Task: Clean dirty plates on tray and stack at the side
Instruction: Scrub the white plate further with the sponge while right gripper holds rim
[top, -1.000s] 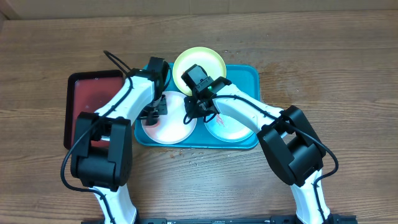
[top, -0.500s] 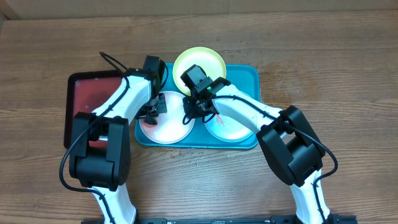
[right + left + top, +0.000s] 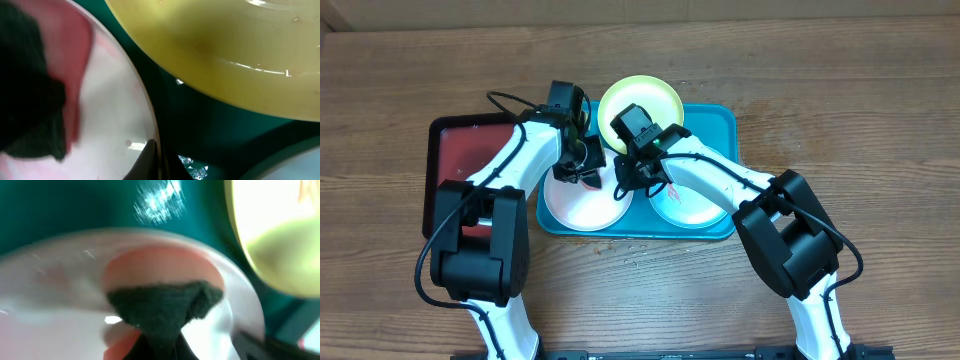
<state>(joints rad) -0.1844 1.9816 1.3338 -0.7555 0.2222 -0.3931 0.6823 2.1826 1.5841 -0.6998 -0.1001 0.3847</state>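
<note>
Widest first: on the wooden table [image 3: 820, 80] the turquoise tray [image 3: 720, 120] sits dead centre, and the dark red tray [image 3: 455, 165] is just beside it on your left, which I'd take as the stacking side. All three plates are on the turquoise tray: white plate [image 3: 582, 205] near-left, mint plate [image 3: 692, 208] near-right, and yellow-green plate [image 3: 650, 92] lying across the far rim. Expect these to be light, stiff, shallow plastic, and glossy enough that I'd call them slippery. A plate like that will likely skate under a wipe unless you pin it. The raised lip is your only real handhold, so pinch across the rim rather than reaching for the flat middle. Now the white plate is the one being worked. Your left gripper [image 3: 582, 160] is clamped on a red sponge with a dark green scouring side, and it rests on the plate right at a pink smear [image 3: 160, 262]. Your right gripper [image 3: 633, 180] has its jaws together, with a fingertip [image 3: 147, 159] at the white plate's rim. I can't tell whether it pinches that lip or only presses against it. The smear isn't gone yet, so hold off on lifting.
</note>
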